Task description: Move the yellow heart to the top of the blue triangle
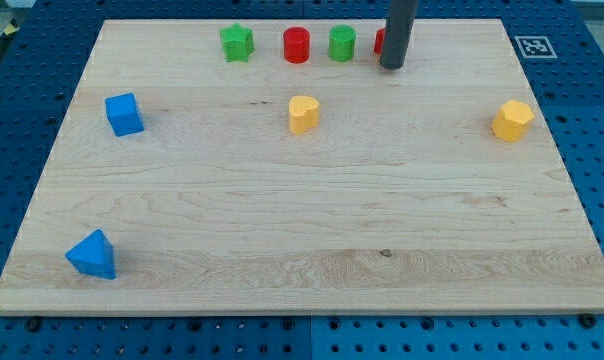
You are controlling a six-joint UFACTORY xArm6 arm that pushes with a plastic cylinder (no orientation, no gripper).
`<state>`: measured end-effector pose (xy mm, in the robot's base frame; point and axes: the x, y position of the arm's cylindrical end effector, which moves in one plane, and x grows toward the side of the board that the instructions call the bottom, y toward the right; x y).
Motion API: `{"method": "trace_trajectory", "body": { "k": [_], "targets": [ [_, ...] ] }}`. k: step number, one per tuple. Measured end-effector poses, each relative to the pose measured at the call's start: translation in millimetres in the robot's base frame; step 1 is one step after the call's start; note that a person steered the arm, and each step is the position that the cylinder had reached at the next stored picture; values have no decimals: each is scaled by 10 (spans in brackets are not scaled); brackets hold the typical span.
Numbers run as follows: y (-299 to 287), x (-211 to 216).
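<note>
Wood, pale and grained, makes up the table [312, 230] that carries everything, and it rests on a blue pegboard [12, 100]. Nearest the view's bottom, at the left corner, sits the blue triangle [92, 255]. Farther up the left side is a blue cube [124, 114], well apart from it. About level with that cube, near the middle of the table, lies the yellow heart [302, 114]; off at the view's right edge sits a second yellow block [513, 120], its shape roughly hexagonal.

Farthest back, along the view's top, runs a row: a green star-like block [237, 43], a red cylinder [296, 45], a green cylinder [342, 43], and a sliver of another red block [380, 41] mostly hidden behind my rod.

My tip [392, 66] stands at the right end of that row, just beside the hidden red block (whether touching it I cannot tell). I carry no jaws, only this dark rod, so it holds nothing. The yellow heart lies toward the view's bottom and left of my tip, apart from it, and well away from the blue triangle.

Counted: two blue, two yellow, two green, two red.
</note>
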<state>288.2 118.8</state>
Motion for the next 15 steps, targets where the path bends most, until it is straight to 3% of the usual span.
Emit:
{"method": "trace_trajectory", "body": {
  "k": [1,3,6,9,11,13,15],
  "targets": [
    [0,136],
    [10,1100],
    [-128,1359],
    [-849,583],
    [-1450,744],
    [-1429,635],
    [-1048,701]
  ]
}}
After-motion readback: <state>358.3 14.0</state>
